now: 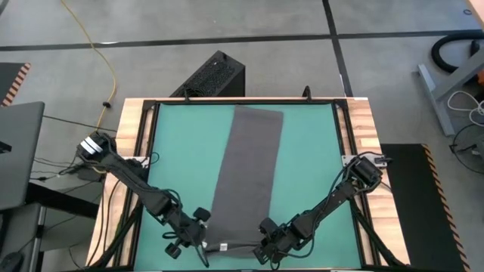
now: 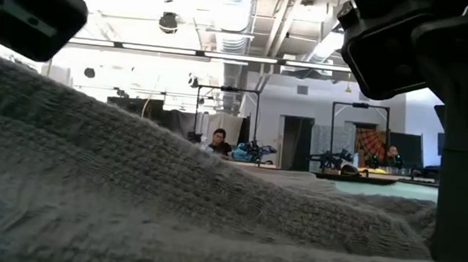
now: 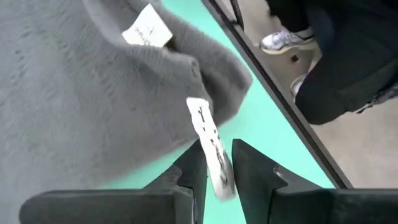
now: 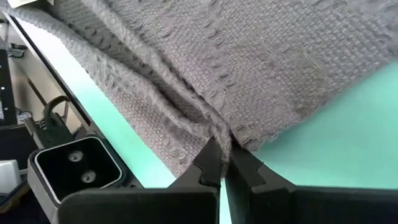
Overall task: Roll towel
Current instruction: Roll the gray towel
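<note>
The dark grey towel [image 1: 246, 177] lies as a long narrow strip on the green mat [image 1: 174, 151], running from the far middle to the near edge. Its near end [image 1: 231, 246] is bunched between my two grippers. My left gripper [image 3: 217, 163] is at the near left corner, with a white tag [image 3: 208, 134] between its fingers; a second white tag [image 3: 148, 30] lies flat on the cloth. My right gripper [image 4: 222, 157] is at the near right corner, shut on the cloth. In the low view the towel [image 2: 170, 201] fills the foreground. My left gripper has the white tag's free end [image 3: 219, 177] between its two parted fingers, which slant down from the near left. The tag runs straight from the towel's edge [image 3: 198, 102] to the fingers; the cloth itself stays on the mat. My right gripper pinches a gathered ridge of the towel's near right corner [image 4: 219, 132] between its two fingers, several layers together. The fingers slant down from the near right. Creases fan out from the pinch, and the cloth around it lies on the mat.
A raised black rail and wooden frame [image 1: 136, 128] border the mat. A small black camera box [image 4: 78, 165] stands by the near rail close to my right gripper. A person's shoes [image 3: 280, 40] show beyond the table edge. A black case [image 1: 215, 75] stands behind the far edge.
</note>
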`<state>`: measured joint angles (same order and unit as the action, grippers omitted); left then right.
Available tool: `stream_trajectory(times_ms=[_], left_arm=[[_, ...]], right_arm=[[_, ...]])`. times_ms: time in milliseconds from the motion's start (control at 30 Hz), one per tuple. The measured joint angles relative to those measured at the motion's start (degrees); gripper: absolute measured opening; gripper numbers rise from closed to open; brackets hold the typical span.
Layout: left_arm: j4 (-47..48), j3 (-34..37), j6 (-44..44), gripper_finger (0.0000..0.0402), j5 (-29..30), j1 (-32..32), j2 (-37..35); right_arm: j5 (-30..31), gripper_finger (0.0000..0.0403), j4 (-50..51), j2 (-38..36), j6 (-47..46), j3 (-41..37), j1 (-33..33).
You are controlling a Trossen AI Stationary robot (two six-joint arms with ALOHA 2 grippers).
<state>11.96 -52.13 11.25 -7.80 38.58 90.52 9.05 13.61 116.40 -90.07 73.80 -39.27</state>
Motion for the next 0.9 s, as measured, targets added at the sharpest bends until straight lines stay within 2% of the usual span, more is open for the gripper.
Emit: stream_trajectory(times_ms=[100, 267, 500, 600, 700, 800, 900], left_arm=[[-1.5, 0.01, -0.96, 0.0063, 2.72, 0.98, -1.05], [-16.48, -0.1, -9.62, 0.006, 10.29, 3.98, 1.14], [-27.42, -0.04, -18.76, 0.003, 17.28, 3.76, 5.18], [-30.73, -0.08, -21.17, 0.0011, 15.62, 3.22, 5.18], [-31.36, -0.08, -19.33, 0.0002, 10.07, 1.68, 6.18], [-34.03, -0.48, -18.06, 0.0001, 4.46, 0.64, 10.57], [-33.48, -3.13, -18.33, 0.0, 2.39, 0.01, 15.79]], right_arm=[[0.01, 0.0025, 0.09, 0.0, -0.08, 0.0, 0.02], [0.01, 0.0025, 0.13, 0.0, -0.54, 0.0, 0.04], [0.01, 0.0025, 0.28, 0.0, -0.52, 0.0, 0.04], [0.01, 0.0025, 0.35, 0.0, -0.52, 0.0, 0.24], [-0.01, 0.0025, 0.35, 0.01, -0.52, 0.0, 0.42], [-0.01, 0.0025, 0.35, 0.02, -0.52, -0.02, 0.42], [-0.01, 0.0025, 0.45, 0.02, -0.56, -0.02, 0.48]])
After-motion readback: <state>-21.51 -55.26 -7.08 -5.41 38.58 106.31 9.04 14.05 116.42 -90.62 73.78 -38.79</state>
